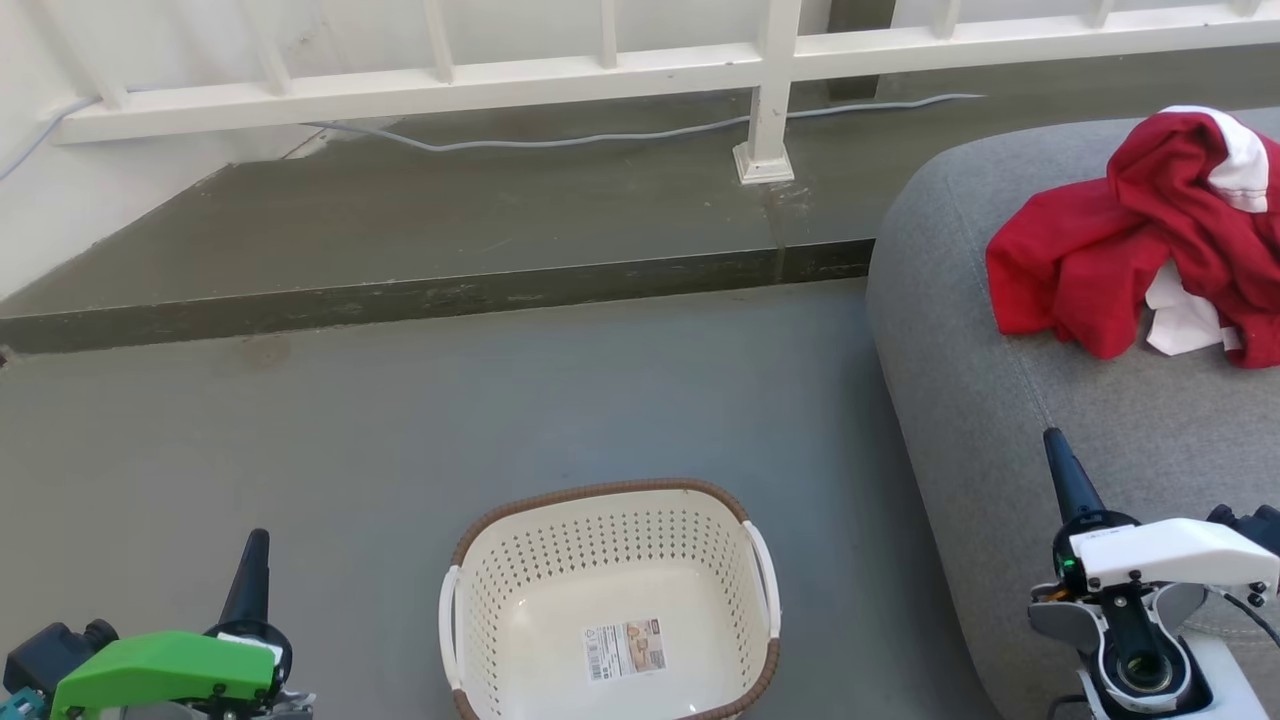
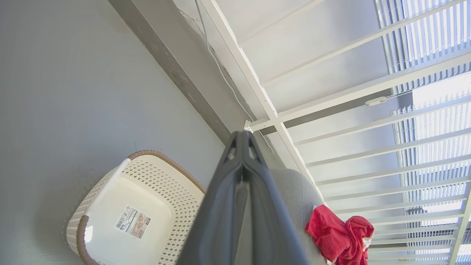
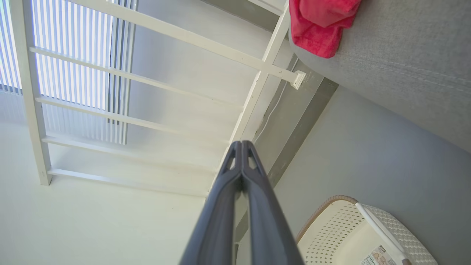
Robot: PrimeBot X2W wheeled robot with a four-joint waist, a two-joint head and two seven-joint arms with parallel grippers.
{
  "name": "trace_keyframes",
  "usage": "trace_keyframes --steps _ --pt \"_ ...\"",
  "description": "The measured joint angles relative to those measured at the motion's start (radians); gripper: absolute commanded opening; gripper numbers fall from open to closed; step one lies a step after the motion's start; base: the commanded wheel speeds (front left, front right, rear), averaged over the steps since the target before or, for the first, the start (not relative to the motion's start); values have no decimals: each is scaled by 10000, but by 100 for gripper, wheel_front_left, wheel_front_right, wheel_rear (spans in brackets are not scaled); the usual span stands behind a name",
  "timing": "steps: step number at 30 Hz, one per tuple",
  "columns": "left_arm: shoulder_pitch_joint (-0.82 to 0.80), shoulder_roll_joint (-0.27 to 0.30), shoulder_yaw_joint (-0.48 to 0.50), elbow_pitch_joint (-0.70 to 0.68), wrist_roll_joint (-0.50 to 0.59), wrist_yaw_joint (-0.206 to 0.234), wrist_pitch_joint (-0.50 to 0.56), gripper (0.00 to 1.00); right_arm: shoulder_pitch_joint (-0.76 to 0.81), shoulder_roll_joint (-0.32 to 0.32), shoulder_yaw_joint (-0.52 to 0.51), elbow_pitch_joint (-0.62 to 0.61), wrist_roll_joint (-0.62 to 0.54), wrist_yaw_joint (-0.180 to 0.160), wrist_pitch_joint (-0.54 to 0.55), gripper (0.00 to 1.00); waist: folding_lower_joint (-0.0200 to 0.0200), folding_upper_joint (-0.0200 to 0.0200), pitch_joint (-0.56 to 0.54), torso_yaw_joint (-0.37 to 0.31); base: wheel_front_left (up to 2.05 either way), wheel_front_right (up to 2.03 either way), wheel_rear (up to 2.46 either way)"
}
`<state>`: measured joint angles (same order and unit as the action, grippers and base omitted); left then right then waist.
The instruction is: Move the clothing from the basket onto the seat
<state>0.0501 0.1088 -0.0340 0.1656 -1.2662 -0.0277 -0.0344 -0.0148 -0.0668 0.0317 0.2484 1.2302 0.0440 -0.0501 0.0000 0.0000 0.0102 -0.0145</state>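
The right gripper [image 3: 242, 151] has its two dark fingers pressed together up to the tips, and nothing is between them. In the head view it stands at the lower right of the frame, over the near part of the seat [image 1: 1000, 400], with the fingers pointing up the frame. Whether it touches the cushion I cannot tell.

The left gripper [image 2: 243, 147] is pressed together in the same way and also holds nothing. It is at the lower left of the head view, above the grey floor [image 1: 400, 420], beside the basket [image 1: 600, 492].

The basket sits at the bottom centre. Inside it I see only the label sticker [image 1: 625, 650], no fabric.

The clothing [image 1: 1120, 240] lies as a crumpled red heap with white parts on the seat, at the upper right. From the right gripper it lies up the frame and a little to the right, well apart. The heap is wider than it is tall, and its long side runs across toward the right edge.

The right arm is clearly the nearer one. I judge the move not to be done, so a grasp still seems needed now.
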Motion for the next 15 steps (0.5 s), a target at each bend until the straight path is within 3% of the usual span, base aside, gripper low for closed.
trace_keyframes --steps 15 --pt "-445 -169 295 495 -1848 -439 468 0 -113 -50 -466 84 2082 353 516 0 0 0 -35 73 0 0 0"
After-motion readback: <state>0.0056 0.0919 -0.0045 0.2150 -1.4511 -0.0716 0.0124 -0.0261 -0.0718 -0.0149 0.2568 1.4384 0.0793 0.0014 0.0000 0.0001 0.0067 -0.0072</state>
